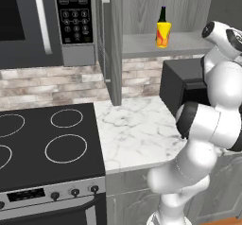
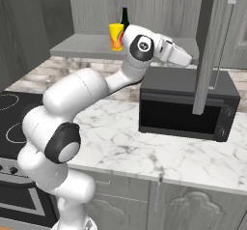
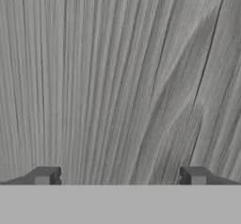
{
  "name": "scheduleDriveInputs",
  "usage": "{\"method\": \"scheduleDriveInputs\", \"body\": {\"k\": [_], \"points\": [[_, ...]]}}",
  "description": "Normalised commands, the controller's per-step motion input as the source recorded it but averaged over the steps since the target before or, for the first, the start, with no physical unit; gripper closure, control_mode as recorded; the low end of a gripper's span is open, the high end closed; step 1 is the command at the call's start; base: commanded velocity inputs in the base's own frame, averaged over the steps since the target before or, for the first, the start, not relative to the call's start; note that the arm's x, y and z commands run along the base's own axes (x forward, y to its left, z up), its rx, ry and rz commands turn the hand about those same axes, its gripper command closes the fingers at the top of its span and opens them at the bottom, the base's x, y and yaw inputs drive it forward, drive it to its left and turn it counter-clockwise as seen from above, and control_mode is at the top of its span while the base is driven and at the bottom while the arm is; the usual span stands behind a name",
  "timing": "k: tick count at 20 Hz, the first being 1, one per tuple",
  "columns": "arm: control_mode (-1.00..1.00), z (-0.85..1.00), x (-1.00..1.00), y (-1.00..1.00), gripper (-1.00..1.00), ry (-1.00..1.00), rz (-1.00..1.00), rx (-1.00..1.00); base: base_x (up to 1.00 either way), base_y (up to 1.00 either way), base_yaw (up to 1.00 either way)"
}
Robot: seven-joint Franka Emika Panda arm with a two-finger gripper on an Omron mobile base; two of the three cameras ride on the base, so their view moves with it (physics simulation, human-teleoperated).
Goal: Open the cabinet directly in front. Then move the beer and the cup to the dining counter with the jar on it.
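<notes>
A marble worktop (image 2: 144,147) with a black microwave (image 2: 185,106) lies under the cabinet (image 2: 212,45), whose doors stand swung out. The cup (image 1: 163,34) and beer (image 1: 162,14) sit touching on its shelf. The gripper (image 3: 120,177) is spread and empty, facing wood grain. It should be turned toward the cup and closed squarely.

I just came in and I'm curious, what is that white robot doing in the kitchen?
The robot has the cabinet doors swung open. Inside on the shelf stand the yellow cup and the dark beer bottle close behind it. The gripper is open, holds nothing, and faces grey wood grain. Below sits a black microwave on the marble worktop.
</notes>
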Motion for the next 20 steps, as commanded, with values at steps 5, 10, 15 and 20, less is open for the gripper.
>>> {"method": "scheduleDriveInputs", "body": {"k": [5,10,15,20], "points": [[-1.00,0.00,-0.66,0.67,-1.00,-0.17,0.32,-0.04,0.00,0.00,0.00],[-1.00,0.00,-0.25,1.00,-1.00,0.04,0.52,-0.06,0.00,0.00,0.00],[-1.00,0.00,0.00,0.95,-1.00,0.25,0.63,0.00,0.00,0.00,0.00],[-1.00,0.13,-0.01,0.60,-1.00,0.30,0.64,0.05,0.00,0.00,0.00]]}}
